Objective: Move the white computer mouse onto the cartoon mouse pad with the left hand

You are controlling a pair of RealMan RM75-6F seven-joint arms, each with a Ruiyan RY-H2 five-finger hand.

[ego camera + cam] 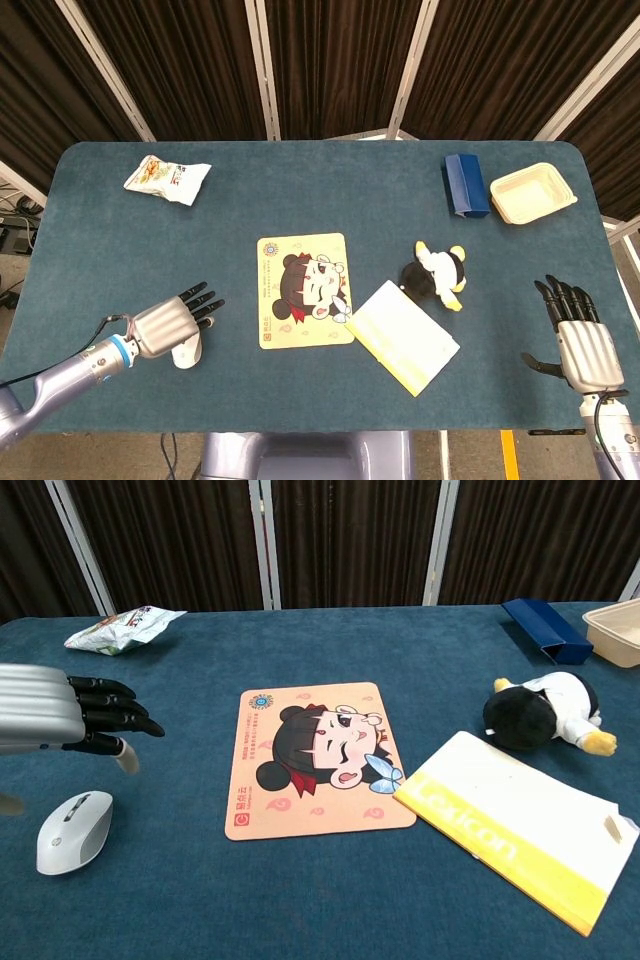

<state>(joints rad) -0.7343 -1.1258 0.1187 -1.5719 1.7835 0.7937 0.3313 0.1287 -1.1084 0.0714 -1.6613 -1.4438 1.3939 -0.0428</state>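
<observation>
Landmark: cartoon mouse pad (305, 290), flat near the middle of the blue counter (320, 195); all places below are given from it.
Left hand: (168, 326) well left of the pad, hovering over the mouse, palm down; fingers (112, 714) stretched out and apart, holding nothing. Judged to be lining up for a grasp from above.
Mouse: white computer mouse (73, 830) left of the pad and slightly nearer the robot, resting on the counter. In the head view the hand covers only its far part; in the chest view there is a gap between fingers and shell. Not yet on the pad.
Snack bag: (167, 179) far left and behind the pad, near the counter's back edge, out of the route. Print too small to read.
Pad print: cartoon girl with black hair buns; a small round badge at the far left corner and a red logo with characters along the near left edge, not readable.
Booklet: yellow and white booklet (520, 824) touching the pad's near right corner, lying askew; the word "Lexicon" reads along its yellow band.
Plush: black and white plush toy (543, 711) right of the pad, on its side just behind the booklet.
Blue box: (464, 185) right and behind the pad.
Tray: cream tray (533, 192) just right of the blue box.
Right hand: (582, 341) far right of the pad, near the counter's front edge, parked; fingers straight and spread, empty.
</observation>
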